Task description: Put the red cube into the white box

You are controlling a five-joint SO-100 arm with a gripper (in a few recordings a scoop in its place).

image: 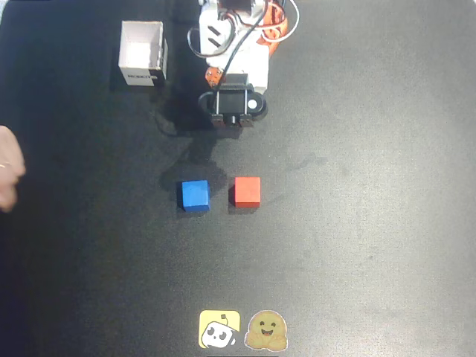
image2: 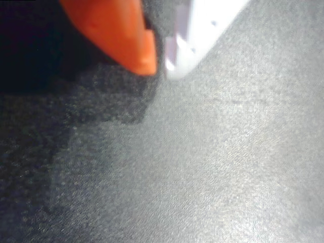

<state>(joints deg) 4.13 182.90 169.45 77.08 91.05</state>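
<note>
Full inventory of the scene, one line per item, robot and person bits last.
red cube: 1, red-orange, table centre in the overhead view, right of the blue one, apart from it
blue cube: 1, blue, left of the red cube
white box: 1, white, open top, dark label on its near side, upper left
stickers: 2, yellow, bottom edge
table: 1, black
arm: 1, white and orange, top centre
tool: 1, orange finger beside white finger, tips together, above bare table in the wrist view
hand: 1, person's, left edge
</note>
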